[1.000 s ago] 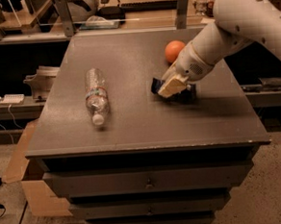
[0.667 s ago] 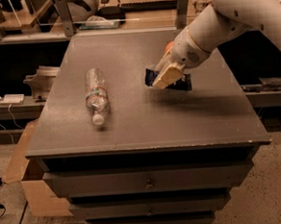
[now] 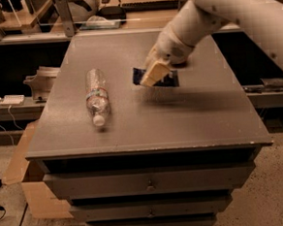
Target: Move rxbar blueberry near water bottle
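Note:
The water bottle point(image 3: 96, 95) lies on its side on the left half of the dark tabletop point(image 3: 181, 126), white cap toward the front edge. My gripper point(image 3: 151, 77) is right of the bottle, near the table's middle. It is shut on the rxbar blueberry point(image 3: 138, 76), a dark navy wrapper that sticks out on both sides of the pale fingers. The bar hangs a little above the table and casts a shadow below. A gap of about half a bar's length separates it from the bottle.
The table is a drawer cabinet with handles on its front point(image 3: 149, 185). A cardboard box point(image 3: 35, 190) stands on the floor at the left. Shelves with clutter point(image 3: 101, 20) run behind the table. The arm covers the back right of the tabletop.
My gripper has moved left toward the bottle with the bar in it, away from the back right. The orange ball seen one second ago is now hidden behind the arm.

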{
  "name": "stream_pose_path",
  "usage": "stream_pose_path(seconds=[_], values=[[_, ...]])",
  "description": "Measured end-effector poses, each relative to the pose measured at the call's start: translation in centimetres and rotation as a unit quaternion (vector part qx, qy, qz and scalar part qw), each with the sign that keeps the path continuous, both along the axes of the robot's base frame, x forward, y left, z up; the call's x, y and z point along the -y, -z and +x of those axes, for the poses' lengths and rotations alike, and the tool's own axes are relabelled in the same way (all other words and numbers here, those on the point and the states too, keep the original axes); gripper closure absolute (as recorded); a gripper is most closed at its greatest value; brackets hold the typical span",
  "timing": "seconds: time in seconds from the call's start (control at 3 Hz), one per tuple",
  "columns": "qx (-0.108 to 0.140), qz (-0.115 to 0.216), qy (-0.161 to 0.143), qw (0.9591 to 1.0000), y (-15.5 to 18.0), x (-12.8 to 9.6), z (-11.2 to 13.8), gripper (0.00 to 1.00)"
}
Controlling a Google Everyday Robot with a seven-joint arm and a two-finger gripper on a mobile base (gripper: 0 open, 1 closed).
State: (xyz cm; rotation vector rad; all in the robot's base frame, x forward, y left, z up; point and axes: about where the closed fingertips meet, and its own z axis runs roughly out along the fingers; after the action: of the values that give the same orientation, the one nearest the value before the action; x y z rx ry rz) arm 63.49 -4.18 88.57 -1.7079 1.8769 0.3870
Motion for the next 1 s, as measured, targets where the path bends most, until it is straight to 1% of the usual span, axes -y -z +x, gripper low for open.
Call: stream_pose_path(seconds=[0.33, 0.67, 1.0], values=[[0.019, -0.030, -0.056, 0.9978, -0.5, -5.1, 2.5, 1.00], [0.015, -0.051, -0.091, 0.9945, 0.9, -8.4, 4.3, 1.00], [0.008, -0.060, -0.094, 0.9938, 1.9, -9.0, 4.9, 1.00]])
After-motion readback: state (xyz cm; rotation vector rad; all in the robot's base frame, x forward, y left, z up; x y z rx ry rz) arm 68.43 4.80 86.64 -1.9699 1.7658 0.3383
